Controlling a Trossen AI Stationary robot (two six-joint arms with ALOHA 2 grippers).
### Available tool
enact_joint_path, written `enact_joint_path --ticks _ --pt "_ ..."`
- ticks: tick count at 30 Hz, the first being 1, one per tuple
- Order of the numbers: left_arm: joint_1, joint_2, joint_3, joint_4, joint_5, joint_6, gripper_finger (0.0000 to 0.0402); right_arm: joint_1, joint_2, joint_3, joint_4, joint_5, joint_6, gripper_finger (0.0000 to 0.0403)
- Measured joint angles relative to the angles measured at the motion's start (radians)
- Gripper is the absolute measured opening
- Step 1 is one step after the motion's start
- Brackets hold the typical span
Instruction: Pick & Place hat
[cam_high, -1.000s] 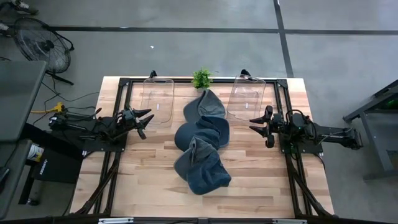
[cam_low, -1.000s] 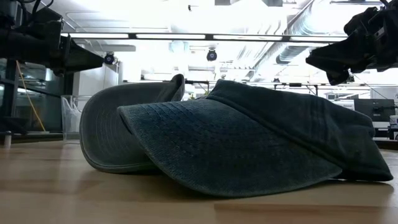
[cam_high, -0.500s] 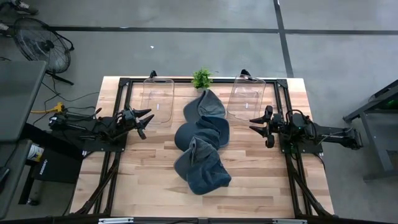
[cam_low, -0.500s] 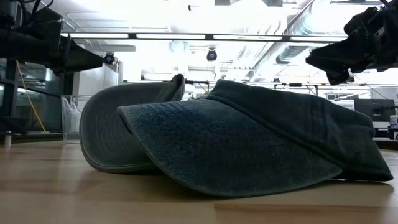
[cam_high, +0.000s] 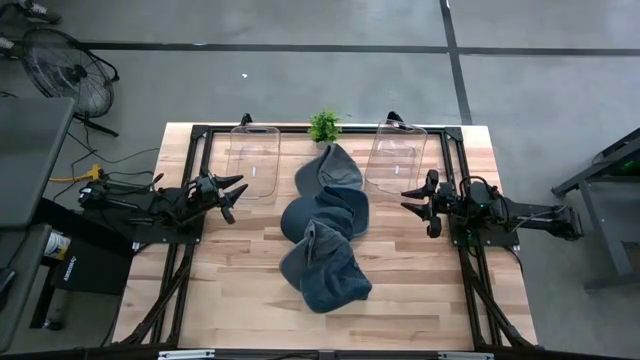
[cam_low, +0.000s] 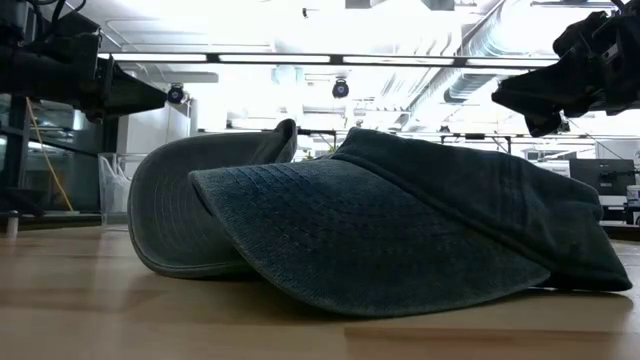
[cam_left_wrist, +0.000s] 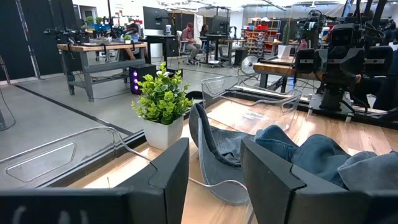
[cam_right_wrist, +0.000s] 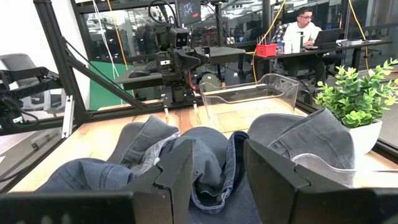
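Several blue and grey caps lie in a loose chain down the table's middle, each overlapping the one beside it. The near cap's brim (cam_low: 350, 240) rests on the wood in the low view. My left gripper (cam_high: 232, 194) hovers open at the table's left side, pointing at the caps (cam_left_wrist: 292, 155). My right gripper (cam_high: 412, 200) hovers open at the right side, facing them (cam_right_wrist: 205, 155). Neither touches a cap.
Two clear plastic bins stand at the far edge, one far left (cam_high: 252, 160) and one far right (cam_high: 396, 155). A small potted plant (cam_high: 323, 125) sits between them. Bare wood shows near the table's near left (cam_high: 220, 290) and near right corners. People sit at desks beyond the table.
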Motion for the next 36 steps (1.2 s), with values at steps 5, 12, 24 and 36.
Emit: enact_joint_path --ticks 5,12,24,36 --pt "0.0 0.0 0.0 0.0 0.0 0.0 0.0142 0.0 0.0 0.0 0.0 0.0 0.005 0.0138" --pt "0.0 0.0 0.0 0.0 0.0 0.0 0.0142 0.0 0.0 0.0 0.009 0.0 0.143 0.0138" --pt "0.0 0.0 0.0 0.0 0.0 0.0 0.0142 0.0 0.018 0.064 -0.072 -0.085 0.204 0.0138" --pt "0.0 0.0 0.0 0.0 0.0 0.0 0.0142 0.0 0.379 0.328 -0.242 -0.076 0.155 0.0138"
